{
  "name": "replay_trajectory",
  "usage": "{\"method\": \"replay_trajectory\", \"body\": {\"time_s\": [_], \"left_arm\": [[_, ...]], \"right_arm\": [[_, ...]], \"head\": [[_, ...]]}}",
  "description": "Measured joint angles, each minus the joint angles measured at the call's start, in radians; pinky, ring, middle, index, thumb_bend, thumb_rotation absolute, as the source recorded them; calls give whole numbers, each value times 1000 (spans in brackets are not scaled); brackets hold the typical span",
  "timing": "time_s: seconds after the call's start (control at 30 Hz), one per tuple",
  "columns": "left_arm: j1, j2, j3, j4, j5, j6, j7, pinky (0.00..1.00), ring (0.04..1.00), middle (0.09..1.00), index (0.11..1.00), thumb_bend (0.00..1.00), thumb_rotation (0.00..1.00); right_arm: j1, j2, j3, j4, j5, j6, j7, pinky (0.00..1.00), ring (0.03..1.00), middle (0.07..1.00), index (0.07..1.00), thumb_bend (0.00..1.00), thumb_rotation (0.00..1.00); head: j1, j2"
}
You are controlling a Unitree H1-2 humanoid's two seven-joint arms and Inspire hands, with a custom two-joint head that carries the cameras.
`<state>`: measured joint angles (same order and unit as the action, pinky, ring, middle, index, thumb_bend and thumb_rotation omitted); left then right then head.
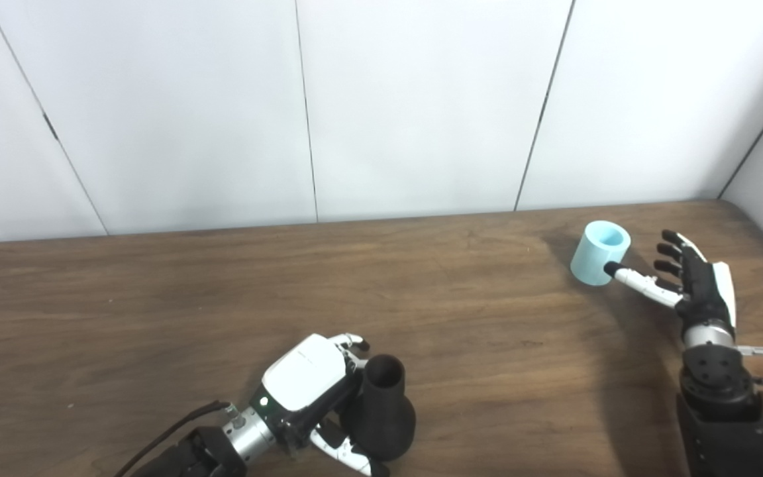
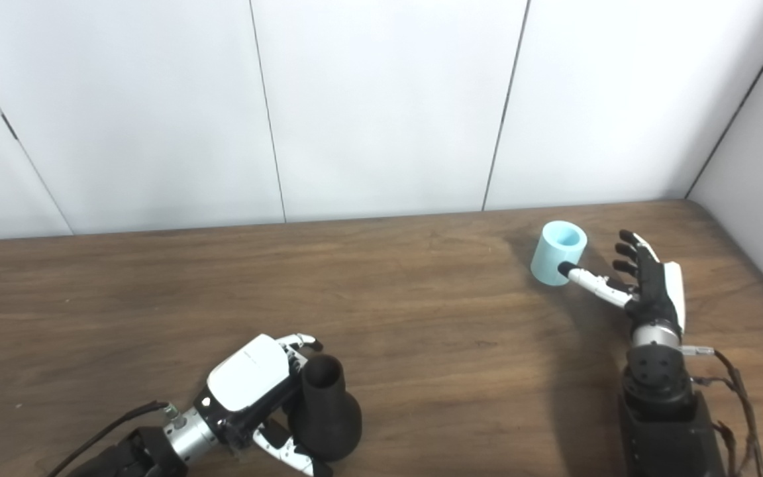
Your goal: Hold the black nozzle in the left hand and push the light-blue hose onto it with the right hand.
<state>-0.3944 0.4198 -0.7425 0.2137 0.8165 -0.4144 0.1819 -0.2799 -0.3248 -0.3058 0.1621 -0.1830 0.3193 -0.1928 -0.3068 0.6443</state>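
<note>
At the bottom of the frame, a little left of centre, the left hand (image 1: 308,384) is wrapped around the black nozzle (image 1: 381,411). The fingers are closed on its wide lower body, and the nozzle stands upright on the wooden table (image 1: 156,298) with its narrow open neck pointing up.

In the right part of the frame, near the back edge of the table, the light-blue hose (image 1: 599,253) is a short, thick-walled piece of tube. It stands on one end, a little tilted, with the open mouth up. The right hand (image 1: 693,278) is just beside it with the fingers spread apart and holds nothing. The thumb tip touches, or nearly touches, the lower side of the hose.

The hose looks light and probably a bit soft, with a smooth surface, so I think it can tip or roll away from a small push. A good hold seems to be around the middle of its side wall, thumb against fingers, leaving the mouth free. The nozzle looks stiff and heavier, so it should stay steady.
</note>
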Motion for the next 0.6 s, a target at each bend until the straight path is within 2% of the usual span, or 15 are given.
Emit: {"method": "replay_trajectory", "body": {"time_s": [0.07, 0.17, 0.47, 0.6], "left_arm": [[4, 1, 0, -12, 0, 10, -9, 784, 535, 471, 496, 524, 0], [5, 1, 0, -19, -2, 13, -22, 770, 527, 478, 488, 524, 0], [11, 0, 0, -25, -5, 13, -27, 768, 523, 475, 492, 524, 0], [15, 0, 0, -26, -6, 14, -27, 772, 525, 472, 496, 523, 0]], "right_arm": [[-8, 0, 2, 15, 6, -11, -1, 701, 829, 875, 890, 974, 326], [-14, -5, 18, 22, 9, -13, 0, 747, 843, 876, 896, 980, 343], [-29, -8, 56, 34, 2, -19, -5, 714, 814, 849, 862, 989, 323], [-39, -8, 81, 56, -8, -43, -15, 704, 808, 842, 841, 1000, 305]], "head": [[0, 0], [8, -2], [14, 3], [18, 5]]}}
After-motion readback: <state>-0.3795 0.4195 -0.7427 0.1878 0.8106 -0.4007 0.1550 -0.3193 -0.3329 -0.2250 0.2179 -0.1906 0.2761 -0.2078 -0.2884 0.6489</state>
